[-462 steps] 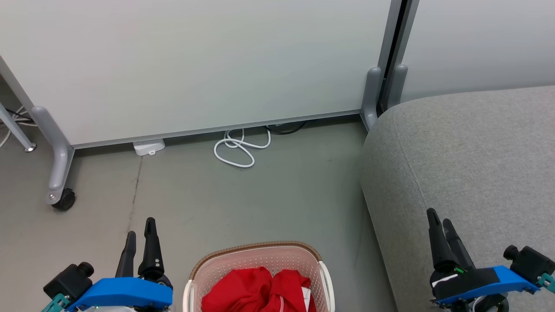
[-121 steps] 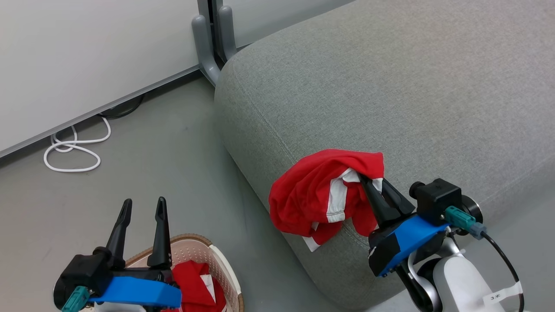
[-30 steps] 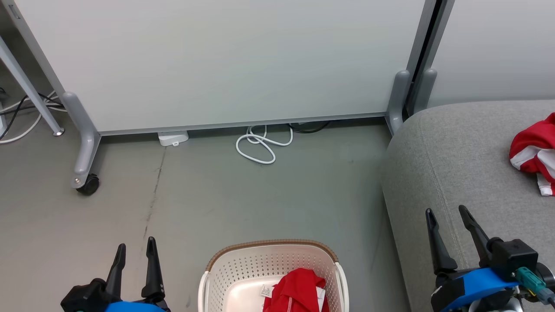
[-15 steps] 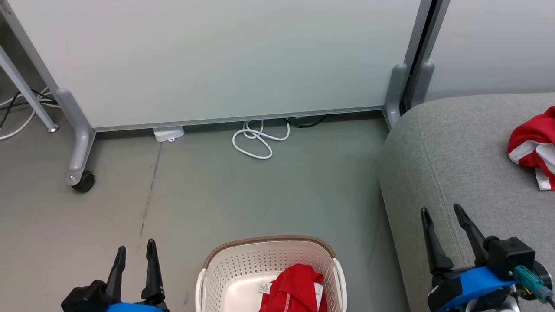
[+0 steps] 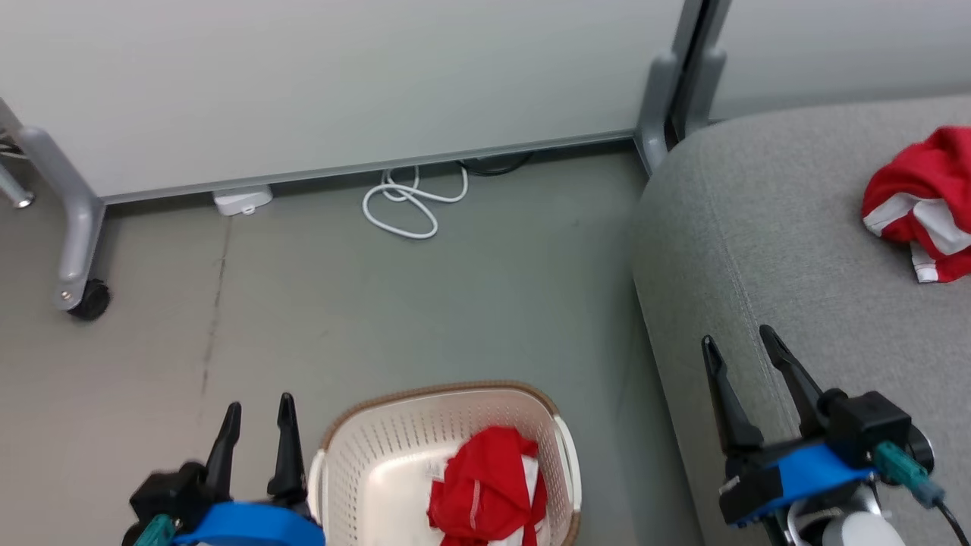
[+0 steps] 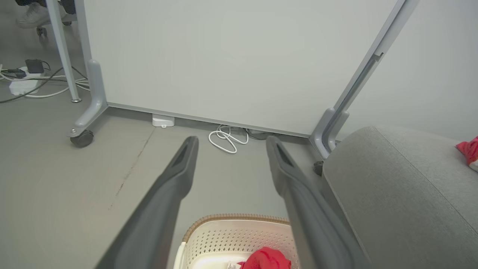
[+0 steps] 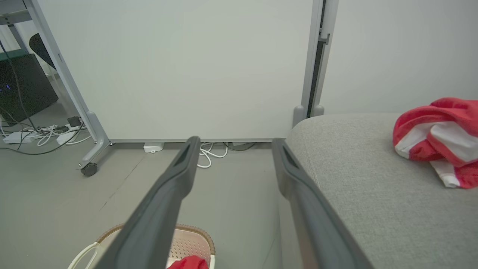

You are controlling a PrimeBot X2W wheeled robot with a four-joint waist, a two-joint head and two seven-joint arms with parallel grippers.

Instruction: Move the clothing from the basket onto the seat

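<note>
Released by the right gripper (image 5: 737, 337), the sofa garment (image 5: 903, 189) now lies crumpled on the sofa (image 5: 781, 250). The head camera has swung back toward the basket (image 5: 436, 388), so the whole scene sits differently.

At far left a grey partition foot (image 5: 72, 243) on a black castor stands on the floor (image 5: 341, 303), with a thin crack in the floor near it. Along the base of the partition panel (image 5: 341, 76) lie a small white box (image 5: 243, 201) and a looped white cable (image 5: 410, 205), well apart from the basket.

The left gripper (image 5: 259, 406) hovers low just beside the basket's left rim, pointing up the view, jaws parted and holding nothing. The basket stands on the floor. The basket garment (image 5: 482, 489) lies bunched against its right inner wall, red with a white panel showing. Just right of the basket rises the sofa's rounded side, between it and the seat top. The right gripper hangs over the sofa's near edge, leaning a little left, jaws spread wide and empty. The sofa garment rests near the head view's right edge, well apart from both grippers.
</note>
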